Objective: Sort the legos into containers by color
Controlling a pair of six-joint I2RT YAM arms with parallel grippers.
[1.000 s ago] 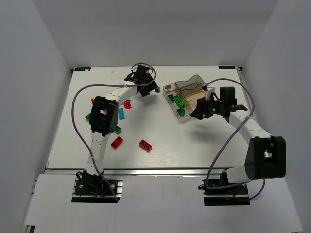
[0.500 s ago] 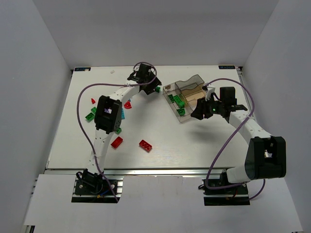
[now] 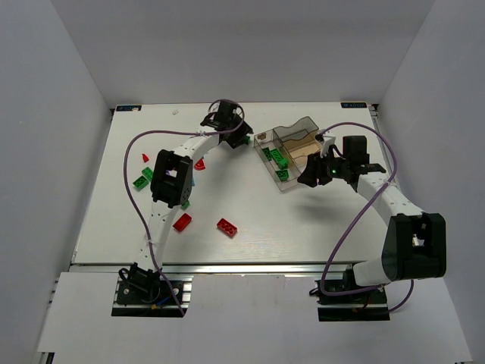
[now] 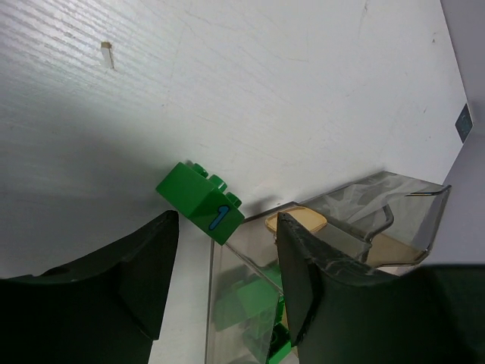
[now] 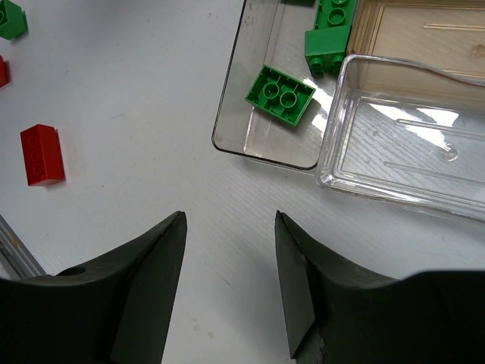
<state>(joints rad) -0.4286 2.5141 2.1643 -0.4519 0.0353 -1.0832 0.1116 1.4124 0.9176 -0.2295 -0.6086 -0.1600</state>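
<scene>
The clear brownish tray [image 3: 297, 130] lies at the back right. Its long section holds a few green bricks [image 3: 276, 159], which also show in the right wrist view [image 5: 280, 94]. A green brick with a blue "1" [image 4: 203, 203] lies on the table against the tray's left corner [image 4: 227, 262]; it also shows in the top view [image 3: 247, 139]. My left gripper [image 4: 226, 220] is open, its jaws either side of that brick and just short of it. My right gripper [image 5: 229, 218] is open and empty above bare table, just in front of the tray's near corner [image 5: 250, 148].
Loose bricks lie on the left half of the table: two red ones [image 3: 182, 222] [image 3: 226, 227] near the front, a green one [image 3: 141, 180], small red pieces [image 3: 145, 158] [image 3: 200, 163], and a small green one [image 3: 184, 203]. The left arm's purple cable loops over them.
My left gripper has moved a little to the right, closer to the green "1" brick and the tray. The right arm has not moved.
</scene>
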